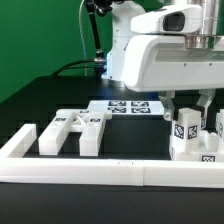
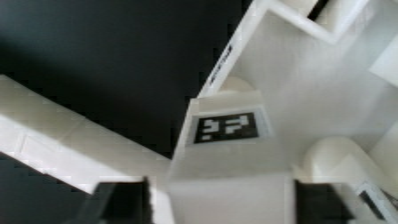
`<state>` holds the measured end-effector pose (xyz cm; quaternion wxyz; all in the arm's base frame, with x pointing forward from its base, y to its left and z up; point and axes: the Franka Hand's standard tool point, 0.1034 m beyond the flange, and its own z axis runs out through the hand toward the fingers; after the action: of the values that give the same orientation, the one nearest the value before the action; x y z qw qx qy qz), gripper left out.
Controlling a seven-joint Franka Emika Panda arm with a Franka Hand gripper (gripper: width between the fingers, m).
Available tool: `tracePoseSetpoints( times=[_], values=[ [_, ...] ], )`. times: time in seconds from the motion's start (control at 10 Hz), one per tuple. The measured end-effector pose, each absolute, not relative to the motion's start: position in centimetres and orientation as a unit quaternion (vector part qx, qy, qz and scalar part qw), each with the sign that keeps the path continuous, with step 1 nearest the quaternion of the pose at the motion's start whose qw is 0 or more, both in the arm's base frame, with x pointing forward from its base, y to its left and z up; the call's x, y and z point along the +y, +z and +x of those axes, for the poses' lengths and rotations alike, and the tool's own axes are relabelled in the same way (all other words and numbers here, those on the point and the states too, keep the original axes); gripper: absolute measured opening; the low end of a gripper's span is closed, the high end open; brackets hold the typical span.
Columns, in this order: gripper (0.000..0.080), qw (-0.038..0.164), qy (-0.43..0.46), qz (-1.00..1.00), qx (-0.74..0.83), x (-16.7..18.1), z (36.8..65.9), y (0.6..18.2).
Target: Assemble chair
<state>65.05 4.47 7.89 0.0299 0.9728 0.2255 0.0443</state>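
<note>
My gripper (image 1: 187, 118) hangs at the exterior view's right and is closing on an upright white chair part (image 1: 185, 130) with a black-and-white tag. That part stands against more white chair pieces (image 1: 207, 140) by the rail. In the wrist view the part (image 2: 222, 150) fills the middle, its tag facing the camera, with a dark finger (image 2: 121, 202) on each side. An open chair frame with two thick bars lies at the exterior view's left.
A long low white border rail (image 1: 100, 171) runs along the front and turns up the left side. The marker board (image 1: 128, 106) lies flat on the black table behind the parts. The white arm body (image 1: 160, 50) looms above the gripper.
</note>
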Motion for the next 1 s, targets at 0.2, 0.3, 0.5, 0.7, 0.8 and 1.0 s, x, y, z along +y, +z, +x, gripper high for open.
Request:
tracePoseSetpoints(
  times=[0.2,0.3,0.5,0.7,0.8,1.0],
  values=[
    [0.0292,0.029,0.045,0.975,0.215,4.47,65.05,7.89],
    [0.0292,0.026,0.046,0.983,0.178,4.49,65.05,7.89],
    [0.0292,0.02,0.05,0.997,0.05,4.54,65.0,7.92],
    [0.0292,0.013,0.052,0.997,-0.062,4.47,64.98,7.92],
    [0.0292,0.006,0.052,0.992,-0.113,4.39,64.98,7.92],
    [0.0292,-0.001,0.051,0.978,-0.201,4.34,64.99,7.93]
  ],
)
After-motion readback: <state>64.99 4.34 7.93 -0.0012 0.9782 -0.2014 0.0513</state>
